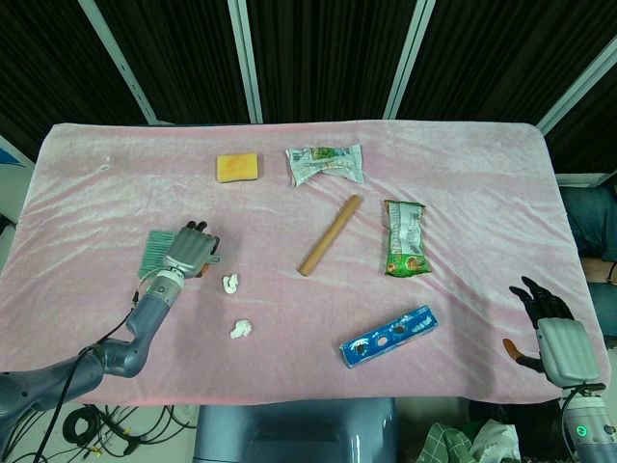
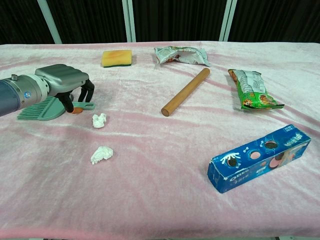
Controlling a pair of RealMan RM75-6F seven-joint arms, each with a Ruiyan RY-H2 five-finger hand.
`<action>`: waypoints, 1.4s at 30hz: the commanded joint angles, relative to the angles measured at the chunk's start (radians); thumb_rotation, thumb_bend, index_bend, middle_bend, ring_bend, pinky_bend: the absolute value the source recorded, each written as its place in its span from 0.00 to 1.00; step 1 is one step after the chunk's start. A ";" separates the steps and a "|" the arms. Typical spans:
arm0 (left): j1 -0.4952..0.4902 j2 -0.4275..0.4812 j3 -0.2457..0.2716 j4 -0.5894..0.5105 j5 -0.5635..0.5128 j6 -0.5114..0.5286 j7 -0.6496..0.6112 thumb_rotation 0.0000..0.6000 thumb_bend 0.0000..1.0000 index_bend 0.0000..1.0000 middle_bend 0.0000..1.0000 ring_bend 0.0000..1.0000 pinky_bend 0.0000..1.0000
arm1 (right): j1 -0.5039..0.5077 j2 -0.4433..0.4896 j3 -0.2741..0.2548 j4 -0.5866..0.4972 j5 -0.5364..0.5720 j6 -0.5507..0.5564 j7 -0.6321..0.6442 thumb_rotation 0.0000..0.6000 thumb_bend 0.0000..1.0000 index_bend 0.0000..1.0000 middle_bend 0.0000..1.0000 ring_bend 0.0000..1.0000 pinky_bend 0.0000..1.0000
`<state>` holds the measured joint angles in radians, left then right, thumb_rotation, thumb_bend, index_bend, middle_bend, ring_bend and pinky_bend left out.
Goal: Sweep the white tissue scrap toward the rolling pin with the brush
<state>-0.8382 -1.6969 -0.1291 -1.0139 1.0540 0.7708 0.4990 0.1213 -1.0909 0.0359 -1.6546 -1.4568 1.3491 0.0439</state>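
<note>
While left hand (image 2: 67, 82) fingers curl over brush (image 2: 42, 109) (seemingly gripping) | tissue scrap (image 2: 99, 120) crumpled, white

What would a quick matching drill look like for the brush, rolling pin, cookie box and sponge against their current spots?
Things:
1. brush
2. rolling pin
3. blue cookie box
4. yellow sponge

Places:
A. far side of the table, left of the crumpled silver wrapper
B. near side, right of centre
C. under the left hand, by the tissue scraps
D. mid-table, lying diagonally

Pairs: 1-C, 2-D, 3-B, 4-A
</note>
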 commanded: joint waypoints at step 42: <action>0.011 0.017 0.002 -0.021 0.034 0.024 -0.044 1.00 0.38 0.54 0.57 0.19 0.24 | 0.004 0.006 -0.003 -0.007 0.005 -0.013 0.002 1.00 0.20 0.17 0.05 0.10 0.15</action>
<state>-0.8295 -1.6845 -0.1265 -1.0289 1.0818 0.7892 0.4613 0.1252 -1.0853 0.0331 -1.6615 -1.4517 1.3357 0.0457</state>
